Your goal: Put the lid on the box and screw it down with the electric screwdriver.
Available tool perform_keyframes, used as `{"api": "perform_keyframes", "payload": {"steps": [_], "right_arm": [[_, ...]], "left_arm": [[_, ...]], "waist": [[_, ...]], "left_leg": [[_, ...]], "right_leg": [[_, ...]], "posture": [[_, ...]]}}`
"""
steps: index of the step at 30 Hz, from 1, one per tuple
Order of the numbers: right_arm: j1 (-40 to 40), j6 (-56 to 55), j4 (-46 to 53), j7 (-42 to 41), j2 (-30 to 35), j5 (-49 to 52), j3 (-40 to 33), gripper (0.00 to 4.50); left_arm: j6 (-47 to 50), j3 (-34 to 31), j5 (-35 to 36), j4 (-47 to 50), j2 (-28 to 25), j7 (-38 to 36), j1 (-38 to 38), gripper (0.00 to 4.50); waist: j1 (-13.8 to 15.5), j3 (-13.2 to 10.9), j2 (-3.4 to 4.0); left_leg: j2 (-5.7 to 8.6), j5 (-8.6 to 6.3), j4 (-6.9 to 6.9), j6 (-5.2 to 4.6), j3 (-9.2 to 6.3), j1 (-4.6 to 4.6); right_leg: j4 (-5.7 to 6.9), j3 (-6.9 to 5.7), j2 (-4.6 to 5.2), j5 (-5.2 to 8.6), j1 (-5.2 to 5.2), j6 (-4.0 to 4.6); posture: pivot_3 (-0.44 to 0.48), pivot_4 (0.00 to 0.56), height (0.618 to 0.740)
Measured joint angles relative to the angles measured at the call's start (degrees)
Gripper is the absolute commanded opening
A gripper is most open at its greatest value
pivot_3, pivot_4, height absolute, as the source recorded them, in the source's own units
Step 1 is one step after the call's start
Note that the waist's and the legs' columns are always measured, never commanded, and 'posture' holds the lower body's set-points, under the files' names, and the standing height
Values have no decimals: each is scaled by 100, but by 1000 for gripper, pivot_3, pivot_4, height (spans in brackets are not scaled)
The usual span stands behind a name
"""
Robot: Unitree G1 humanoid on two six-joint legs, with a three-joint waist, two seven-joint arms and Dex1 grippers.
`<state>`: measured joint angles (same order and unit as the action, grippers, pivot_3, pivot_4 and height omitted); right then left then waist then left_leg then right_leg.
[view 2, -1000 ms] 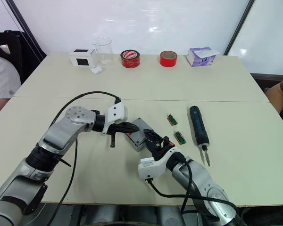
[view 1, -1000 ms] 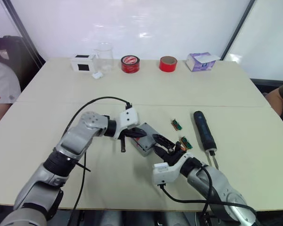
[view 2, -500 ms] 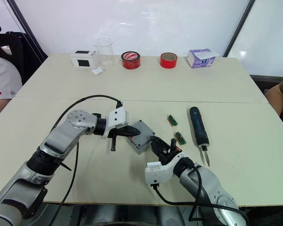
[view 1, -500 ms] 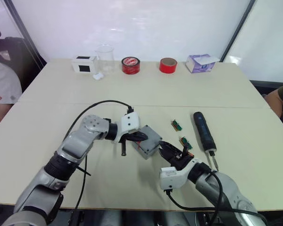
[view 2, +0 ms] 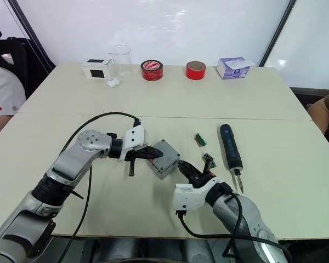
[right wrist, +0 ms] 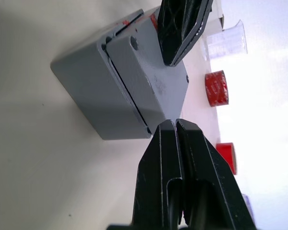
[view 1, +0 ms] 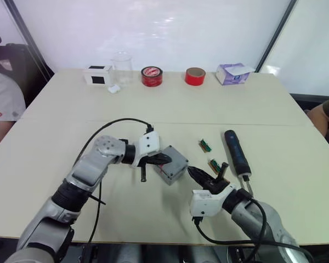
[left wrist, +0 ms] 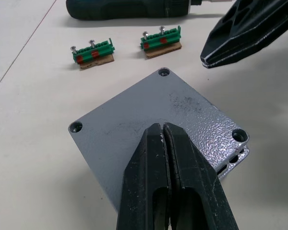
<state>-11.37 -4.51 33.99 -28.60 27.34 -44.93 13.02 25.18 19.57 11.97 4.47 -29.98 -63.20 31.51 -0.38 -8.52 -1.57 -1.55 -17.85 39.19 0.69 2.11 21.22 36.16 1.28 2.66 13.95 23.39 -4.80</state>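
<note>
With the lid (left wrist: 153, 112) seated on the box (view 2: 163, 158) mid-table, we press our closed left gripper (left wrist: 164, 132) onto it, right gripper (right wrist: 175, 125) closed beside, while the electric screwdriver (view 2: 230, 147) lies untouched, screws undriven.

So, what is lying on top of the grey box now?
The lid sits on the box, with the shut left gripper resting on it. The inside of the box is covered.

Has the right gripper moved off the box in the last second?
Yes. The right gripper has backed away from the box, toward the green terminal blocks.
</note>
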Motion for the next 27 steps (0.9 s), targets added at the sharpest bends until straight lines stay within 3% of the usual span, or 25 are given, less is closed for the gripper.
{"api": "perform_keyframes", "payload": {"steps": [7, 17, 27], "right_arm": [[12, 42, -108, -135, 75, 440, -49, 46], [152, 672, -114, -726, 42, 1792, -236, 46], [490, 1845, 103, -1123, -29, 2791, -319, 46]], "left_arm": [[208, -152, 263, -163, 75, -42, 107, 0], [721, -603, 691, -514, -35, -187, 829, 0], [460, -347, 297, -1608, -205, -629, 1083, 0]], "waist": [[-22, -13, 8], [-22, -21, 10], [-21, -28, 13]], "left_leg": [[0, 0, 0, 0, -2, 12], [0, 0, -1, 0, -4, 15], [0, -1, -3, -1, -2, 26]], "right_leg": [[1, 0, -3, 0, 14, 0], [0, -1, -3, 0, 16, 0], [-1, -1, -2, 0, 28, -1]], "posture": [[0, 150, 740], [0, 150, 740], [0, 150, 740]]}}
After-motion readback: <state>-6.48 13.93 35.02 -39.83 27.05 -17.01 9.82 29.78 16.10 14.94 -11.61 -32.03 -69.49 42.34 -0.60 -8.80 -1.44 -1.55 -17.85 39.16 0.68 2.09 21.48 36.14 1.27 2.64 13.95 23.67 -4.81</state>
